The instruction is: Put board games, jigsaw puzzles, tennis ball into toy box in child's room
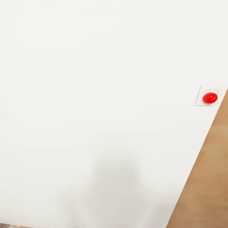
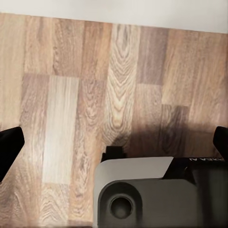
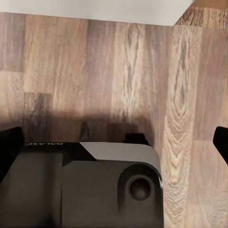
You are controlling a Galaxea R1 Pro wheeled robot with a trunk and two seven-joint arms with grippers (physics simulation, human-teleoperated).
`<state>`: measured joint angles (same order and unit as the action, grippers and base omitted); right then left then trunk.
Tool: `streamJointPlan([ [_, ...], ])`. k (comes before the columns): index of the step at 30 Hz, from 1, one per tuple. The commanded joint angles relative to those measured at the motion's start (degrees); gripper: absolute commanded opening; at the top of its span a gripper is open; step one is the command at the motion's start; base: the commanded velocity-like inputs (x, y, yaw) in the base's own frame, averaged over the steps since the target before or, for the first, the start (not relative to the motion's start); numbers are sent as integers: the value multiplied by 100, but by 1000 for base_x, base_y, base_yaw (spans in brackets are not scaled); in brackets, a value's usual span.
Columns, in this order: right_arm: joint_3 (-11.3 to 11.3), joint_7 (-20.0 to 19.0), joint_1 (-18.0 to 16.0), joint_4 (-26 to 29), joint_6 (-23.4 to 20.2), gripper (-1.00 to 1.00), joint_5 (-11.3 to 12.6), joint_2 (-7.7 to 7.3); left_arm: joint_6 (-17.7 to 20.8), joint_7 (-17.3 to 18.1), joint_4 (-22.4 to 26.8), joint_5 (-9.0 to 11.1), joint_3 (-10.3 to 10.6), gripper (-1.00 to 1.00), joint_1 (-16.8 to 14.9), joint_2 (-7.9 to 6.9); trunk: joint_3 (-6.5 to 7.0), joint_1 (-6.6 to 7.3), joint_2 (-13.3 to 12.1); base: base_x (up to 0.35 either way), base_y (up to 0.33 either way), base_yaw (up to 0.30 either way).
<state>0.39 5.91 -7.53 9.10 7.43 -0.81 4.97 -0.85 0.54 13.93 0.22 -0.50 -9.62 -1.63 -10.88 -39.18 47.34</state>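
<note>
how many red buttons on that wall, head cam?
1. A single red button sits in a square plate on the white wall, near the head view's right edge, close to the wooden surface. More could lie outside the frame.

A plain white wall (image 1: pixel 95 95) spreads from centre toward nine o'clock. At three o'clock sits a red round button (image 1: pixel 210 98) on a white wall plate (image 1: pixel 200 95). A brown wooden surface (image 1: pixel 205 183) slants at five o'clock. Wood-plank floor (image 2: pixel 71 95) lies below.

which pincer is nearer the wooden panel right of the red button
Right. The wooden panel rises past the white wall's end, on the right pincer's side; the left pincer hangs over floor by the white wall.
</note>
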Motion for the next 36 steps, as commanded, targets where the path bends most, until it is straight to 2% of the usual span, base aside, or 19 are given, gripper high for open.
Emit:
streamJointPlan([
  [1,5,23,-3,-5,17,100,-10,4,-8,13,-4,-1,-1,100,-5,3,10,22,-35,0,0,274],
  [11,7,24,-3,-21,21,100,-30,12,-36,6,-4,20,2,100,-5,22,172,241,-437,0,0,277],
  [17,12,27,-3,-22,21,100,-36,45,-38,-17,-4,22,-1,100,-5,32,130,241,-437,0,0,160],
  [18,13,37,-3,-22,21,100,-48,112,-35,-29,-4,20,2,100,-5,42,121,241,-437,0,0,31],
  [21,13,45,-3,-25,21,100,-51,143,-32,-34,-4,16,5,100,-5,46,94,241,-437,0,0,19],
  [36,22,42,-3,-31,25,100,-57,157,-44,-4,-4,14,12,100,-5,35,-41,241,-437,0,0,68],
])
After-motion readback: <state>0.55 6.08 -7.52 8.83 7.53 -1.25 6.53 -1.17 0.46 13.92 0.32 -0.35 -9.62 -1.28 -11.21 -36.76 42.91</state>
